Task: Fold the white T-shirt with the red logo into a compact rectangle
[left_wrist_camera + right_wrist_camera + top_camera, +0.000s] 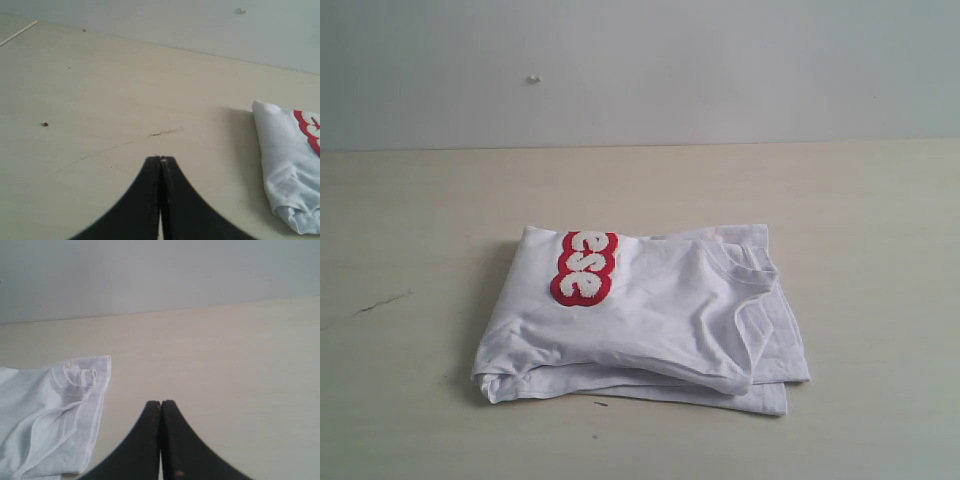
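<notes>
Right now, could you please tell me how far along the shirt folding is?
Done: the white T-shirt lies folded in a compact, rumpled rectangle on the table, red logo partly showing. In hand: nothing; left gripper and right gripper are shut, clear of it. Left: perhaps only tidying edges.

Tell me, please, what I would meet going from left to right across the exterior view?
Dark scratch → left fold of the white T-shirt → red logo → collar → bare table.
</notes>
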